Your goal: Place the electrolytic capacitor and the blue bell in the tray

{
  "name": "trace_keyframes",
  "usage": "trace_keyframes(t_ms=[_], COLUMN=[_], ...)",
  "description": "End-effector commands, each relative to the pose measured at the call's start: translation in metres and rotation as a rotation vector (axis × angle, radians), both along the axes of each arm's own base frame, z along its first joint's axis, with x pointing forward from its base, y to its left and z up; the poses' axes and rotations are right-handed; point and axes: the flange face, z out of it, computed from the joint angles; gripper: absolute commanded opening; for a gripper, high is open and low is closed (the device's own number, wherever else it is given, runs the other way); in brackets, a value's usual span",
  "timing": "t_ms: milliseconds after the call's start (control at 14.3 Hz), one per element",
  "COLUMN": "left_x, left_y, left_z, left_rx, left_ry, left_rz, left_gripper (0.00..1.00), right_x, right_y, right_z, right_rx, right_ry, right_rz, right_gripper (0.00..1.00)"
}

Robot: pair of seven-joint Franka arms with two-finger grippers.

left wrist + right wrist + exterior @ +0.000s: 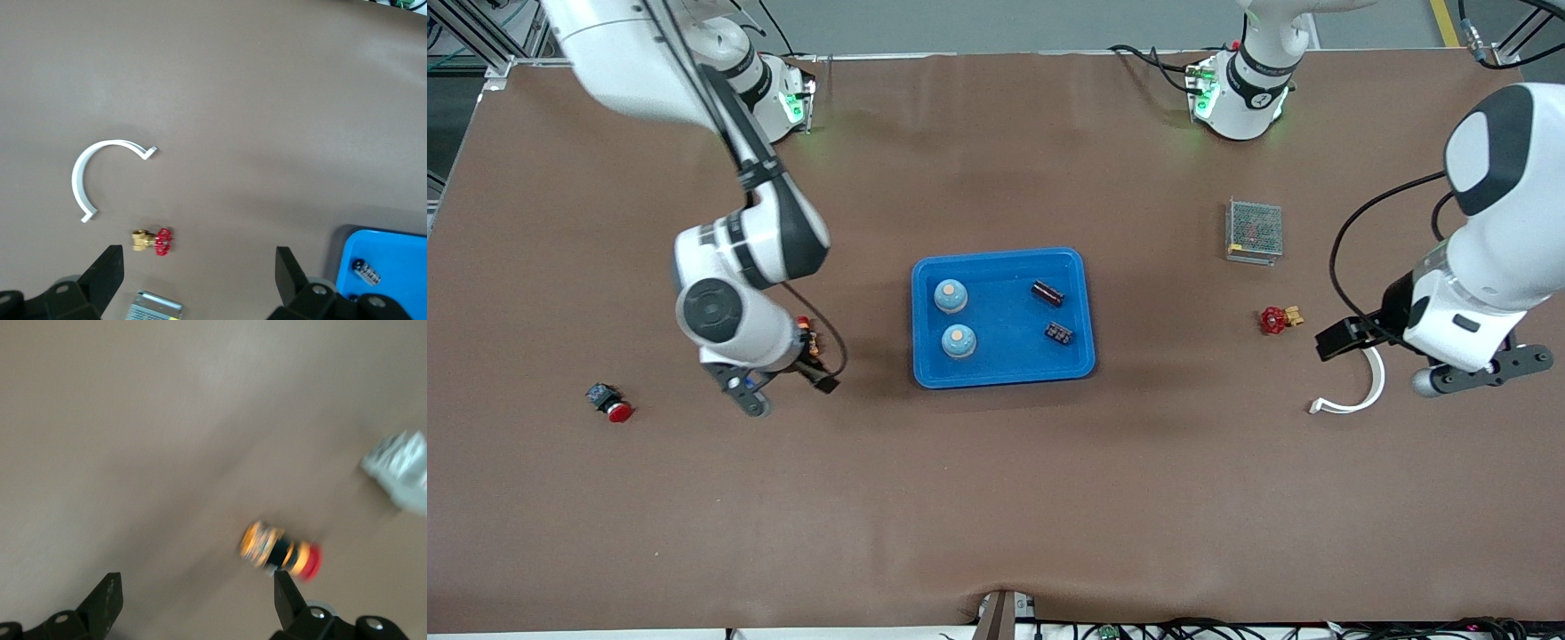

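Note:
The blue tray [1005,380] lies mid-table. Two blue bells stand in it toward the right arm's end, one [951,296] farther from the front camera than the other [959,341]. A dark electrolytic capacitor [1048,292] lies in the tray toward the left arm's end, with a second small dark part [1059,333] nearer the camera. My right gripper [785,391] [197,593] hangs open and empty beside the tray. My left gripper [1423,364] [198,270] is open and empty over a white curved clip [1360,398]. A tray corner [393,253] shows in the left wrist view.
A metal mesh box [1254,231] [157,307] and a red-handled brass valve [1279,318] [153,241] lie toward the left arm's end, near the white clip [87,175]. A red push button [609,404] lies toward the right arm's end. An orange-and-red part [811,338] [280,552] sits by the right gripper.

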Motion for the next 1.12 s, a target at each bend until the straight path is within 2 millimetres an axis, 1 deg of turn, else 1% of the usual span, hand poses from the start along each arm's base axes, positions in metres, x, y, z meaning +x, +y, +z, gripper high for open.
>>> trace_keyframes(t_ms=[0,70,140,210,280,350,490,560,700,910,1050], left_x=[-0.014,-0.020,-0.028,-0.037,-0.046,-0.055,-0.074,-0.081,-0.095,-0.112,-0.121], left_y=[0.015,0.028,0.027,0.032,0.032,0.033,0.032,0.030,0.030,0.028,0.025], left_z=[0.029,0.038,0.042,0.047,0.055,0.064,0.079,0.085,0.093,0.104,0.106], left_rx=[0.030,0.043,0.049,0.056,0.060,0.059,0.060,0.057,0.054,0.051,0.039], left_ry=[-0.022,-0.029,-0.015,0.008,0.013,0.016,0.052,0.055,0.053,0.036,0.036], left_rz=[-0.095,-0.121,-0.156,-0.178,-0.203,-0.212,-0.216,-0.217,-0.220,-0.225,-0.232], left_gripper=[1.00,1.00,1.00,1.00,1.00,1.00,1.00,1.00,1.00,1.00,1.00], right_x=[0.013,0.017,0.019,0.020,0.020,0.018,0.010,0.005,-0.010,-0.036,-0.056], right_y=[-0.052,-0.078,-0.101,-0.124,-0.145,-0.166,-0.201,-0.212,-0.225,-0.234,-0.234], right_z=[0.006,0.011,0.019,0.030,0.041,0.053,0.083,0.101,0.143,0.210,0.250], right_rx=[0.014,0.012,0.019,0.026,0.030,0.035,0.042,0.044,0.042,0.028,0.014], right_ry=[-0.005,-0.011,-0.015,-0.024,-0.030,-0.025,-0.023,-0.023,-0.028,-0.053,-0.072], right_rz=[0.121,0.175,0.231,0.288,0.333,0.378,0.450,0.487,0.536,0.595,0.604], right_gripper=[1.00,1.00,1.00,1.00,1.00,1.00,1.00,1.00,1.00,1.00,1.00])
